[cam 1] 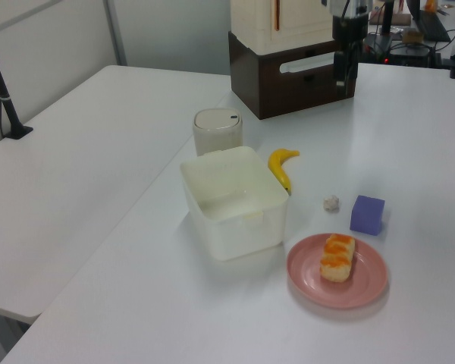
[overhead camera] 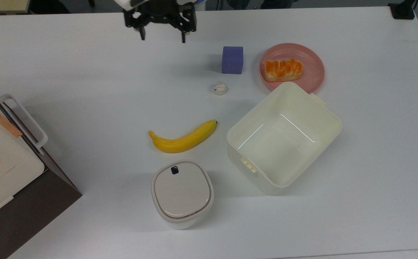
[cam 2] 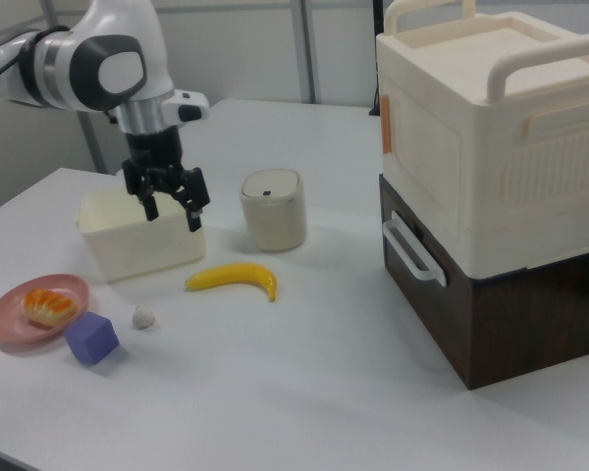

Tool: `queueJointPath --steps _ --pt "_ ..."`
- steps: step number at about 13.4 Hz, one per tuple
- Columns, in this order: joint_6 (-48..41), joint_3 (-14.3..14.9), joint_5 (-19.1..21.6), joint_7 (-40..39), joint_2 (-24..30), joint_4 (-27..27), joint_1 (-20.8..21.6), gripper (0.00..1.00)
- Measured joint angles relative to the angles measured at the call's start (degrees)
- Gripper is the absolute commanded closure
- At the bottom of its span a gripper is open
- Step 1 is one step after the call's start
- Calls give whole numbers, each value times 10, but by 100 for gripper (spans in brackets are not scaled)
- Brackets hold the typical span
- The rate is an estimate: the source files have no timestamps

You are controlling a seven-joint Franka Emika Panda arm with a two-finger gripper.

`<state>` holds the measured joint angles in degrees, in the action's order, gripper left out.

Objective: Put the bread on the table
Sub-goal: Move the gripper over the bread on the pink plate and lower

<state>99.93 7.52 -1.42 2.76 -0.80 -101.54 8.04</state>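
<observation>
The bread, a pale-golden roll with orange-glazed ridges, lies on a round pink plate at the top view's upper right. It also shows on that plate in the left view, bread, and in the right view, bread. My gripper hangs open and empty above the white table near its far edge, well to the top view's left of the plate. In the right view the gripper is in the air in front of the cream tub, its fingers spread apart.
A purple cube and a small whitish wad lie between gripper and plate. A cream tub, a banana and a lidded round container stand nearer the front. A cream-and-brown cabinet fills the top view's left edge.
</observation>
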Motion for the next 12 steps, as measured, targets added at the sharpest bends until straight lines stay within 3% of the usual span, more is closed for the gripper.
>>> queueJointPath --steps 4,7,12 --pt "0 -4 0 -1 -5 -14 80 0" --pt "3 -7 0 0 -31 -15 166 0" --pt "20 -8 0 8 -76 -14 259 0"
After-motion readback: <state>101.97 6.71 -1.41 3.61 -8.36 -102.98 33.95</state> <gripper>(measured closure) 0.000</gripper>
